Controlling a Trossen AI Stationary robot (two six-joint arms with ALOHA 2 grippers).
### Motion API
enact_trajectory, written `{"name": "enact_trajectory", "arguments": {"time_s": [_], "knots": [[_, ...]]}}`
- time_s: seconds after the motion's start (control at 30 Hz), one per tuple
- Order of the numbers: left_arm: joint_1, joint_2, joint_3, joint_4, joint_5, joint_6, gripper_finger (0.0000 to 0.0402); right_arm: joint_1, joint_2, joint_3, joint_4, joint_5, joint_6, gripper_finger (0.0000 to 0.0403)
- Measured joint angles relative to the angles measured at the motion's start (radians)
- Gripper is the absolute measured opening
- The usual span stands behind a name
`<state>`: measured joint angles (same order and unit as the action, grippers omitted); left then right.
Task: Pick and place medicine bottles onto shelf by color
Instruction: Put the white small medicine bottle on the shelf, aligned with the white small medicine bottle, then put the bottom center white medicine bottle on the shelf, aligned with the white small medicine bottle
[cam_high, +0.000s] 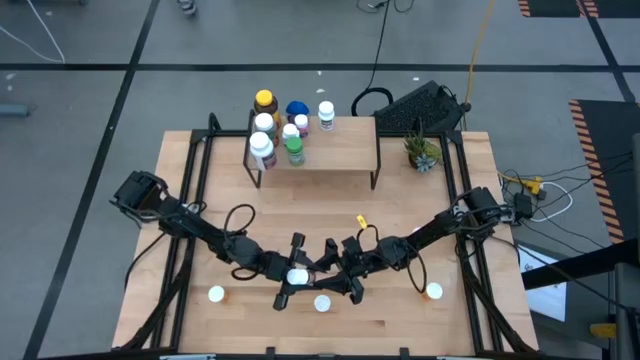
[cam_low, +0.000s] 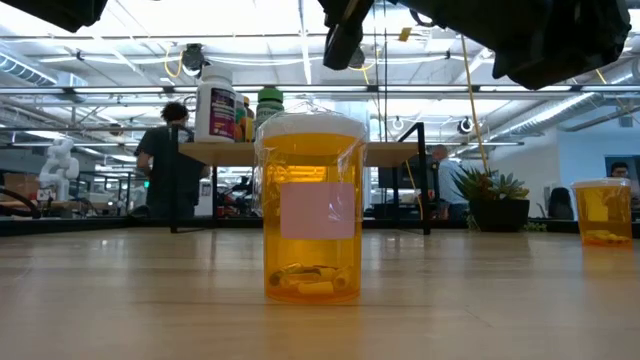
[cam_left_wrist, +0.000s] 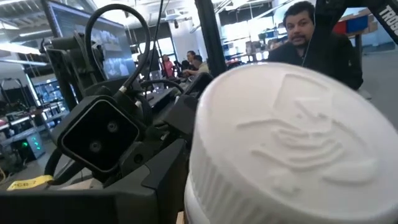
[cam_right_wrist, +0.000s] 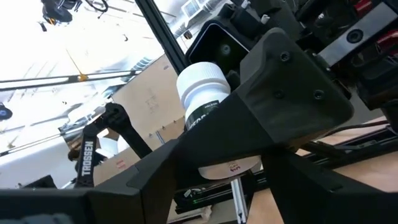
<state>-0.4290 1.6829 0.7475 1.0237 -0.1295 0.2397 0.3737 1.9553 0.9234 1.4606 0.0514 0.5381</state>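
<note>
My left gripper (cam_high: 292, 272) is shut on a white bottle with a white cap (cam_high: 297, 277), whose cap fills the left wrist view (cam_left_wrist: 286, 143). My right gripper (cam_high: 340, 268) stands open close beside it, toward the table's right, and its wrist view shows the same bottle (cam_right_wrist: 200, 93). Both grippers hang above the table's near middle. Three white-capped orange bottles (cam_high: 216, 294) (cam_high: 322, 303) (cam_high: 434, 291) stand on the tabletop near the front edge; two show in the low view (cam_low: 312, 210) (cam_low: 603, 210). The shelf (cam_high: 340, 152) at the back carries several bottles (cam_high: 275, 130) on its left half. My left gripper holds the white bottle by its body below the cap (cam_right_wrist: 208, 115). The cap hides the fingers in the left wrist view, so the kind of hold does not show. The bottle is tipped well over, cap toward my left gripper, clear of the table.
A small potted plant (cam_high: 422, 152) stands at the back right, next to the shelf. Dark frame rails (cam_high: 190, 200) (cam_high: 470, 250) run along the table's left and right sides. The shelf's right half (cam_high: 350, 140) is bare. People (cam_low: 165, 150) are in the room behind.
</note>
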Motion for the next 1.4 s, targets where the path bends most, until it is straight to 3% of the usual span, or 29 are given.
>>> {"name": "enact_trajectory", "arguments": {"time_s": [0.3,0.53,0.8,0.93,1.1,1.23,1.4], "knots": [[0.005,0.005,-0.002,-0.054,-0.063,-0.068,0.0267,-0.010,-0.003,-0.054,-0.013,0.044,-0.056,0.0192],[0.008,0.006,-0.002,-0.268,-0.181,-0.174,0.0311,-0.030,-0.005,-0.155,-0.072,0.106,-0.075,0.0175],[0.005,0.009,-0.006,-0.447,-0.244,-0.250,0.0312,-0.047,-0.011,-0.219,-0.074,0.109,-0.070,0.0160],[0.007,0.022,-0.005,-0.543,-0.275,-0.341,0.0311,-0.046,-0.010,-0.233,-0.184,0.123,-0.052,0.0152],[0.006,0.099,-0.005,-0.560,-0.256,-0.401,0.0277,-0.047,-0.008,-0.236,-0.352,0.215,-0.035,0.0146],[0.006,0.119,-0.004,-0.649,-0.257,-0.439,0.0246,-0.046,-0.008,-0.236,-0.362,0.232,-0.049,0.0146],[0.006,0.086,-0.003,-0.700,-0.256,-0.459,0.0238,-0.046,-0.008,-0.236,-0.367,0.232,-0.062,0.0146]]}}
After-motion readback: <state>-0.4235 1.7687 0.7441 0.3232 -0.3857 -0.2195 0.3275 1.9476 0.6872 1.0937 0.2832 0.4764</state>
